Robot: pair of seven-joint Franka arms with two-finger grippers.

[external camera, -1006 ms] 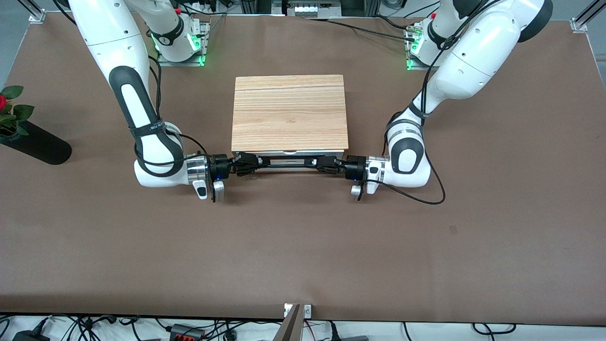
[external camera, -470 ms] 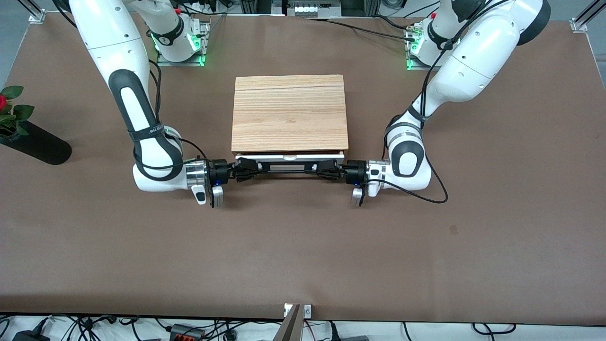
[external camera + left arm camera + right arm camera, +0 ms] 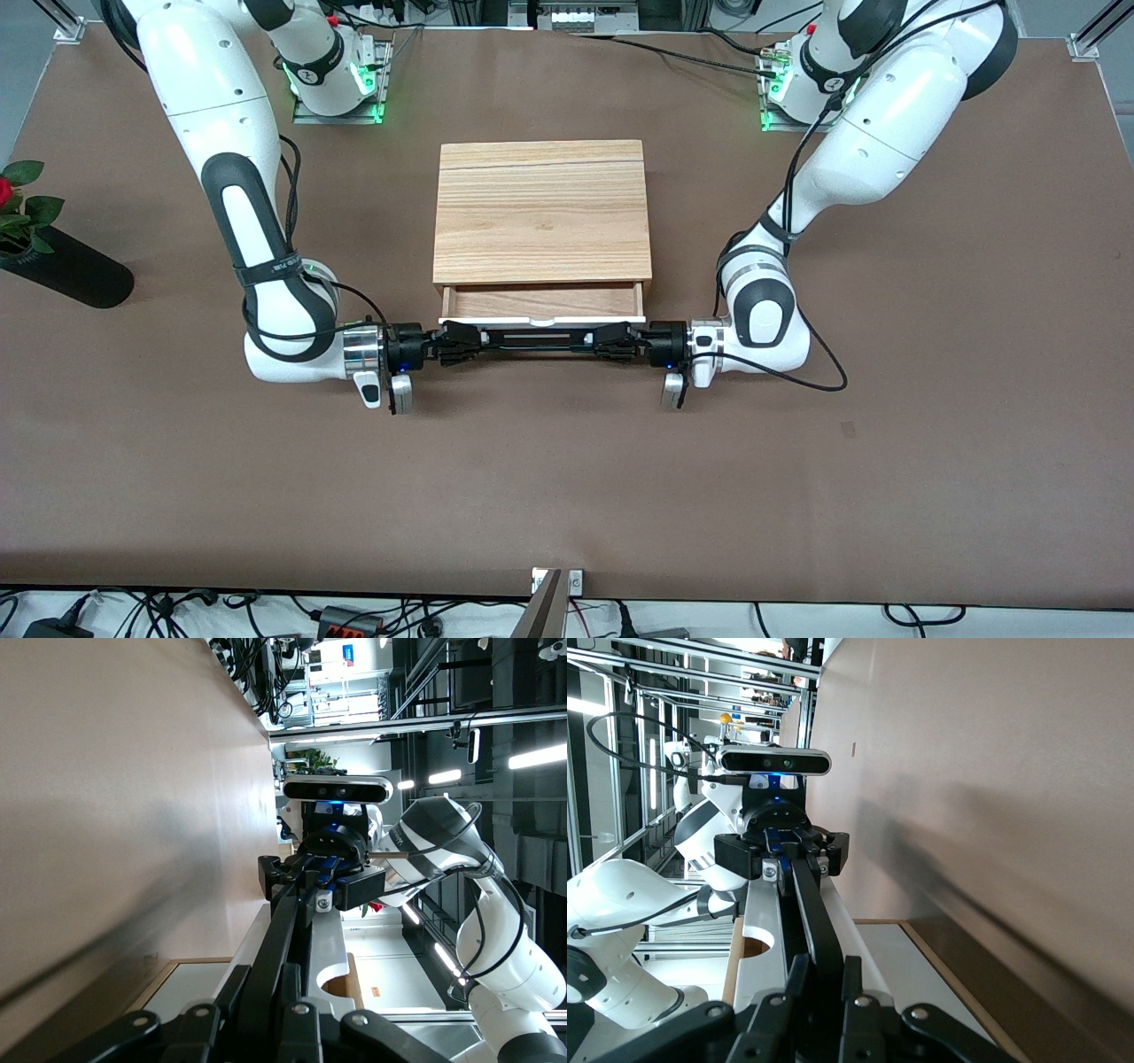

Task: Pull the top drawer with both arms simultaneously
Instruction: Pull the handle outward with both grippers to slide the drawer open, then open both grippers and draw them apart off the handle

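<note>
The top drawer (image 3: 542, 303) stands partly out of the light-wood cabinet (image 3: 542, 208), and its wood floor shows. Its black bar handle (image 3: 540, 338) lies along the white front panel. My left gripper (image 3: 611, 339) is shut on the handle's end toward the left arm. My right gripper (image 3: 462, 339) is shut on the end toward the right arm. In the left wrist view my left gripper (image 3: 263, 979) clamps the bar (image 3: 285, 917), with the right gripper (image 3: 314, 877) at its other end. In the right wrist view my right gripper (image 3: 826, 970) clamps the bar (image 3: 811, 904) beside the white panel (image 3: 757, 939).
A black vase (image 3: 66, 270) with a red flower lies on the brown table (image 3: 567, 478) near the edge at the right arm's end. The arm bases with green lights stand at the table edge farthest from the front camera. Cables hang along the nearest edge.
The drawer has slid out of the cabinet toward the front camera. Both grippers have moved the same way with the handle held in them.
</note>
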